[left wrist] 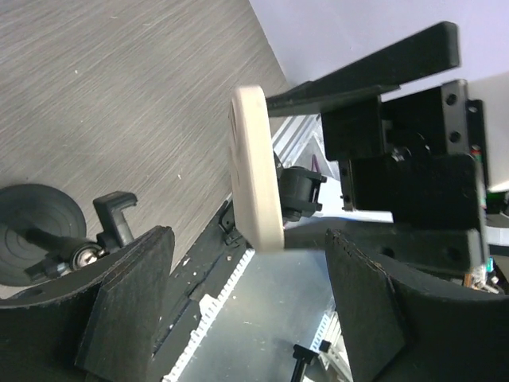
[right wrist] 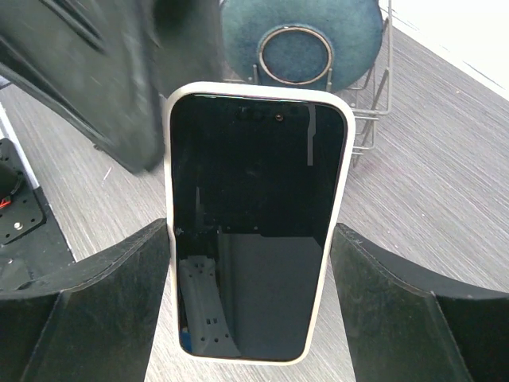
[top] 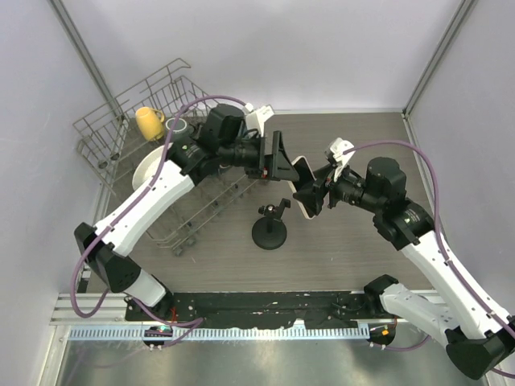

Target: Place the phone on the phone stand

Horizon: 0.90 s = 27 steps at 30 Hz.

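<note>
- The right claw is closed on the phone; its two dark fingers press the long pale edges from either side, and the black screen faces that wrist's camera.
- The phone is held up in the air over the middle of the counter, touching nothing but those fingers; from above it looks tilted, and mostly its dark face shows.
- The left claw is spread wide; it reaches in from the far-left side and meets the phone head-on; seen from its wrist the phone is edge-on, its end standing in the gap between the pads with space on both sides.
- The two claws face each other over the middle of the counter, the right one coming from the near-right corner.
- The stand sits on the counter near its middle, a little toward the near edge, just beside and below the held phone but apart from it; its round base lies flat, the thin post is upright, and the small clamp head on top holds nothing.
- The dish rack fills the far-left corner; a yellow cup and a white plate sit in it, and a dark teal dish stands on edge in its wires.
- The left arm stretches over the rack's near side.
</note>
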Motion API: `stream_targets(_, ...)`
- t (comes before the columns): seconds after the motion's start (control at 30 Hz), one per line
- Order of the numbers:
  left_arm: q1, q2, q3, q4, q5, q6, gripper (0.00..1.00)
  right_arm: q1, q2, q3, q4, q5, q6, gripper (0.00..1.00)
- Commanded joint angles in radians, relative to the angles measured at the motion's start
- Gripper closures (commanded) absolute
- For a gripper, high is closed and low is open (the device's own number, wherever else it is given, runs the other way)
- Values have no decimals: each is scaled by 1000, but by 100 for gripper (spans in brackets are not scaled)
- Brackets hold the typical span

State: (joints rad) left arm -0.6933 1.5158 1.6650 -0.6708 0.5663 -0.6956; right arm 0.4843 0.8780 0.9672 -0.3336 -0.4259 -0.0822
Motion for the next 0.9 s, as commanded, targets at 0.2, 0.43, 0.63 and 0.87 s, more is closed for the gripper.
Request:
stream_targets(0.2, -92, 90, 128, -29, -95, 50, 40, 46, -54, 56, 48, -14, -16, 99)
stream_targets(0.43, -120, 121, 162, -69, -128, 59, 58, 79, -60, 65, 15, 22, -33, 99)
stream_targets(0.63, -138, 121, 159, -92, -128, 67, 80, 94, -63, 68, -2, 49, -34, 99)
stream_targets(0.87, -155, 81, 190, -156, -242, 88, 100, 97, -42, 76, -77, 122, 70, 33)
